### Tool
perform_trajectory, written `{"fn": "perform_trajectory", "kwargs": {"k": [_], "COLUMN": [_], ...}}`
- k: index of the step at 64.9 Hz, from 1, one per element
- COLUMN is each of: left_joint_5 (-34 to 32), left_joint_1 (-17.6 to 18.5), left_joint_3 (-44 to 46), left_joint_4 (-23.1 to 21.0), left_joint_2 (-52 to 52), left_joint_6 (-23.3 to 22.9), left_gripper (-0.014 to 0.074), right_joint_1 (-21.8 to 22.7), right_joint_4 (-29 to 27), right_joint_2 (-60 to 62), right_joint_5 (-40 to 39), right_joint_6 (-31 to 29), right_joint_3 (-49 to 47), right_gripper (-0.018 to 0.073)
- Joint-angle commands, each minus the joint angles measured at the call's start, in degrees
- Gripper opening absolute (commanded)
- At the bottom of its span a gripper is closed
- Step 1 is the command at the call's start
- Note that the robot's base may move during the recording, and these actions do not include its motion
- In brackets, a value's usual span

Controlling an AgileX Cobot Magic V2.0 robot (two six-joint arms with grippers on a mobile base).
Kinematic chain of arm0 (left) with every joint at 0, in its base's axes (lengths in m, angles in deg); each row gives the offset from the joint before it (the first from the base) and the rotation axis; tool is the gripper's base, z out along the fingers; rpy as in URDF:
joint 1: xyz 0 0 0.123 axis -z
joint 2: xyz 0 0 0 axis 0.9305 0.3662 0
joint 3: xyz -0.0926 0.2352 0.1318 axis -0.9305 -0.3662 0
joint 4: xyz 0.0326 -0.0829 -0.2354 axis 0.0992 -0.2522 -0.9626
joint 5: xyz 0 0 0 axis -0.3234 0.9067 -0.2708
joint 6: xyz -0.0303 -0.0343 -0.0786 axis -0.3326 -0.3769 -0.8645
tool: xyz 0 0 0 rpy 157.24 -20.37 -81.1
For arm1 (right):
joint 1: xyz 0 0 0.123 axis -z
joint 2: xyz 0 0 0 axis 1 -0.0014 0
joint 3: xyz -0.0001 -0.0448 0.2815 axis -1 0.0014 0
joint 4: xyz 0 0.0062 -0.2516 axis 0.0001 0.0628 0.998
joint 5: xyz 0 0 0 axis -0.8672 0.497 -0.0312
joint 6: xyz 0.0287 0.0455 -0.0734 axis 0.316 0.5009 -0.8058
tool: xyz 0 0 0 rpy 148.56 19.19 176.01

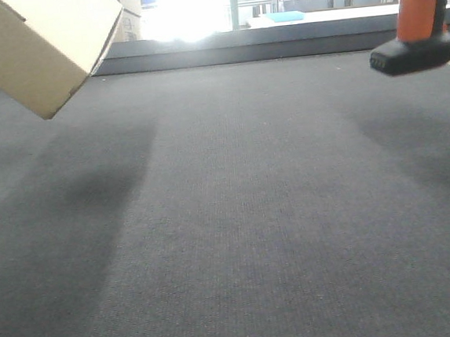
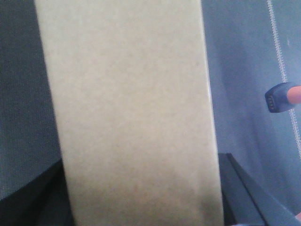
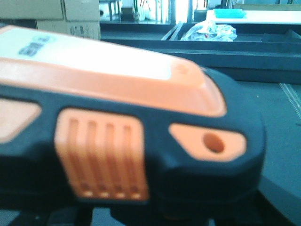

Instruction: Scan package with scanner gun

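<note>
Left fingers (image 2: 237, 188): dark, closed against both sides of the package (image 1: 40, 43), gripping it. The package is held tilted, one corner down, clear of the table (image 1: 237, 215) at the upper left of the front view.

Right fingers: hidden behind the scanner gun (image 1: 417, 25), which they carry off the table at upper right, foot lowest, well apart from the package.

Table: dark grey woven cloth, finely ribbed, with soft shadows under both items. Behind it runs a raised dark ledge (image 1: 278, 49), then a glaring window (image 1: 187, 10).

Package: plain matt tan cardboard, flat-faced.

Scanner gun: moulded orange and black plastic, ribbed orange panel, rounded black foot.
</note>
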Motion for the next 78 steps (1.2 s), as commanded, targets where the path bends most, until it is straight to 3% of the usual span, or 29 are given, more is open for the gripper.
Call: {"fn": "perform_trajectory", "kwargs": {"k": [1, 11, 38, 78], "left_joint_5": [-0.3, -0.3, -0.3, -0.3], "left_joint_1": [-0.05, -0.05, -0.05, -0.05], "left_joint_3": [-0.03, -0.03, -0.03, -0.03], "left_joint_4": [-1.33, -1.22, -1.0, -0.88], "left_joint_2": [-0.8, -0.8, -0.8, -0.8], "left_joint_6": [-0.15, -0.15, -0.15, -0.15], "left_gripper": [-0.0111, -0.0111, -0.0111, -0.0111], "right_joint_1": [-0.14, -0.14, 1.03, 3.24], "right_joint_4": [2.07, 4.16, 15.88, 18.63], "right_joint_2": [1.3, 1.3, 1.4, 1.4], "right_joint_5": [3.72, 9.09, 14.43, 14.97], "right_joint_6": [-2.48, -5.75, -6.01, -6.01], "right_joint_3": [-4.49, -8.87, -12.96, -16.29], "right_gripper": [-0.0134, -0.0134, -0.0134, -0.0134]}}
